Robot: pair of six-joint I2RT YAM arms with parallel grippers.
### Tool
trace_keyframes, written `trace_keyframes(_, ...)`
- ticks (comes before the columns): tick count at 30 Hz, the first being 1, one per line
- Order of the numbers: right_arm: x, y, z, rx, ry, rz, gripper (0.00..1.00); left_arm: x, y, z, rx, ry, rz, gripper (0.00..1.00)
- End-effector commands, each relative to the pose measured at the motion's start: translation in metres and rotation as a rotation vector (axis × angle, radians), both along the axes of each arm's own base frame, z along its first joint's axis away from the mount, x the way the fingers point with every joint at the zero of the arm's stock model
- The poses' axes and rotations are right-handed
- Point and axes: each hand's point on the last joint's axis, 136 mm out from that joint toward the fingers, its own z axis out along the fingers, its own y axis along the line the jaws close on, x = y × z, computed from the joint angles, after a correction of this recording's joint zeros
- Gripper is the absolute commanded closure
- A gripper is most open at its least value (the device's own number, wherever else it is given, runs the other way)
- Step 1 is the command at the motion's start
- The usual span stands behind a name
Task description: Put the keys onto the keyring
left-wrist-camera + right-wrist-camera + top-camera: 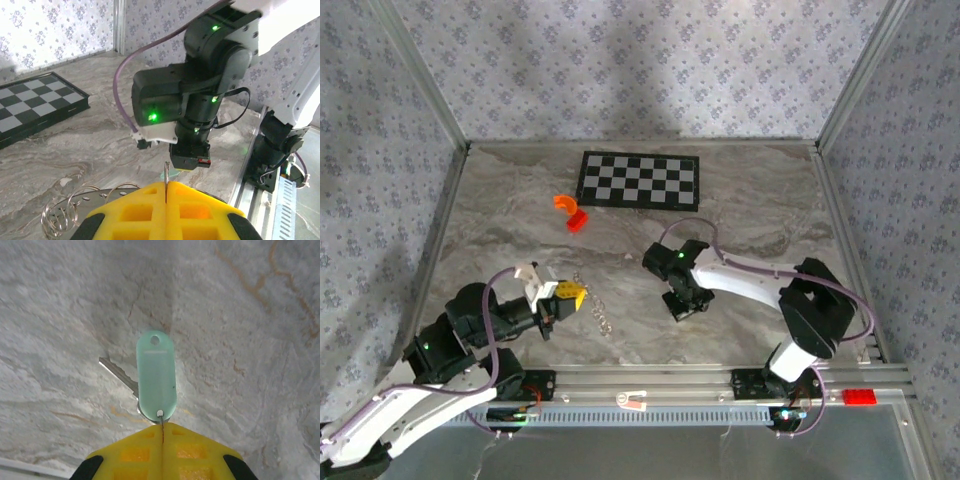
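- Under the right gripper, right of table centre, I'm seeing the keys. The tag's long axis is running straight away from the fingertips in the wrist cam, w/ the big-hole end pointing far and the small-hole end nearest the tips.
- A metal blade is poking out from beneath the tag, slanting up-left in that view, diagonal to the tag.
- The tag is showing pale teal-green, flat, translucent, w/ rounded ends and a faint label strip just below the far hole. The blade is plain grey.
- The right gripper's yellow fingers are pressing together, clamped on the tag's near end at the small hole.
- The left gripper is sitting w/ fingers together too. A thin dark line is showing at the seam; the keyring's pinched there.
- The keyring is held in the left tips, above the table. In the left wrist cam it's showing as silvery wire loops at lower left.
- The right gripper is hanging straight ahead of the left wrist cam, w/ bare marble btwn it and the keyring.
- At the back, the checkerboard is lying flat. The orange curved piece and red piece are sitting just beside each other near its left end, well apart from both grippers.
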Motion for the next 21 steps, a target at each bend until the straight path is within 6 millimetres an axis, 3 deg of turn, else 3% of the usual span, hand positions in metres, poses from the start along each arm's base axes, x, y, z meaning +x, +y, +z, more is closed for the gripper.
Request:
trace_keyframes(1, -0.022, -0.015, 0.001, -0.097, 0.128, 0.047, 1.0, -0.007, -0.002, 0.02, -0.082, -0.029, -0.037, 1.0)
trace_keyframes(14, -0.04, -0.007, -0.022, -0.108, 0.291, 0.108, 1.0, -0.01, -0.001, 0.023, -0.095, -0.038, -0.047, 1.0)
trace_keyframes(21, -0.04, -0.007, -0.031, -0.098, 0.309, 0.099, 1.0, -0.008, -0.003, 0.022, -0.086, -0.035, -0.043, 1.0)
